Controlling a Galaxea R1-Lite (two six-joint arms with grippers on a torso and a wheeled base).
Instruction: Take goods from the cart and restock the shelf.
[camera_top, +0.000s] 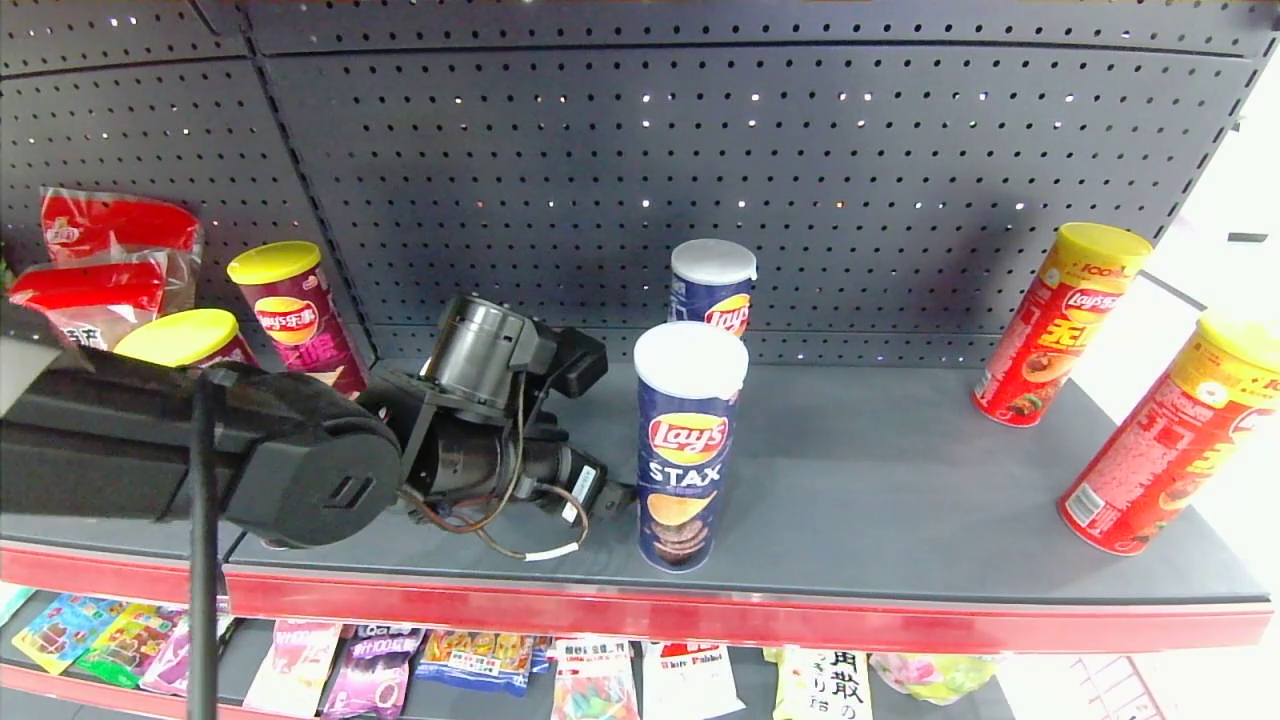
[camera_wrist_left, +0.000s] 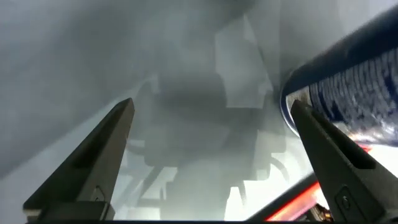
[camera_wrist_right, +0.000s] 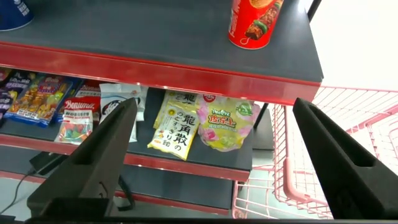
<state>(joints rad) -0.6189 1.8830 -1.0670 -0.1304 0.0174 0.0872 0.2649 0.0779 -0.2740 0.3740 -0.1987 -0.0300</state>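
Observation:
A blue chips can (camera_top: 688, 450) with a white lid stands upright near the front of the grey shelf (camera_top: 900, 480). A second blue can (camera_top: 711, 285) stands behind it at the back wall. My left arm's wrist (camera_top: 500, 440) lies on the shelf just left of the front can. My left gripper (camera_wrist_left: 212, 104) is open with nothing between its fingers, and the blue can (camera_wrist_left: 348, 93) sits just outside one finger. My right gripper (camera_wrist_right: 214, 102) is open and empty, hanging in front of the shelf's red edge (camera_wrist_right: 186, 68), near the pink cart (camera_wrist_right: 336, 162).
Two red cans with yellow lids (camera_top: 1060, 325) (camera_top: 1170, 440) lean at the shelf's right end. Purple cans (camera_top: 295, 315) and red bags (camera_top: 110, 250) fill the left bay. Snack bags (camera_wrist_right: 224, 121) line the lower shelf. Bare shelf lies between the blue and red cans.

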